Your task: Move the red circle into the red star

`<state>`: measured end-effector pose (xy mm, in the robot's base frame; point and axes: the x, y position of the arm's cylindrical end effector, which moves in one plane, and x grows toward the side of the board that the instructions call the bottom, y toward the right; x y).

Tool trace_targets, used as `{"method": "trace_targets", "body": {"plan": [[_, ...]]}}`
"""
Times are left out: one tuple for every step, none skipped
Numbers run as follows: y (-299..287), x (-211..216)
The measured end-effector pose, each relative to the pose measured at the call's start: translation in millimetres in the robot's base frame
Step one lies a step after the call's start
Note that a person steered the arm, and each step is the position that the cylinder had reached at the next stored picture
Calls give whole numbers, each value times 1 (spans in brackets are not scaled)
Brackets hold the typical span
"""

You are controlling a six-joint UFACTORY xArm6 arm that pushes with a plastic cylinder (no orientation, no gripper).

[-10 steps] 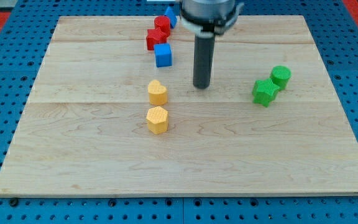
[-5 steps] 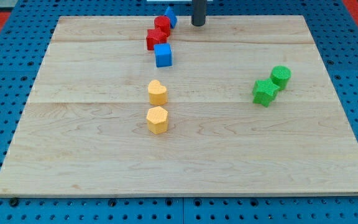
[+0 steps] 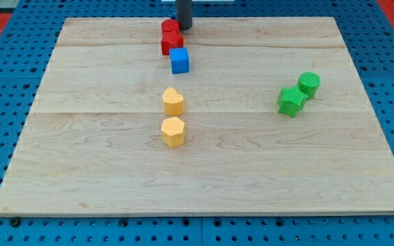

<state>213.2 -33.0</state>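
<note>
Wooden board [image 3: 204,164] on a blue pegboard surface [image 3: 5,82], seen from the one camera view. We run no claw: the arm ends in a bare rod, so nothing opens, closes or pinches. Our tip [image 3: 184,27] sits at the view's top edge of the board, touching or just beside the red circle [image 3: 169,27] on its right. Red circle lies against the red star [image 3: 172,42], just above it in the view. Blue cube [image 3: 179,61] sits right below the star, near touching. A further blue block behind the rod is mostly hidden. Mid-board: yellow heart [image 3: 173,102] with yellow hexagon [image 3: 173,132] below it, apart. View's right: green circle [image 3: 309,84] touching green star [image 3: 291,101].
</note>
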Motion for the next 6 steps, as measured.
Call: {"method": "trace_targets", "body": {"plan": [[-7,0],[-19,0],[-38,3],[-69,12],[-112,13],[-118,-21]]}}
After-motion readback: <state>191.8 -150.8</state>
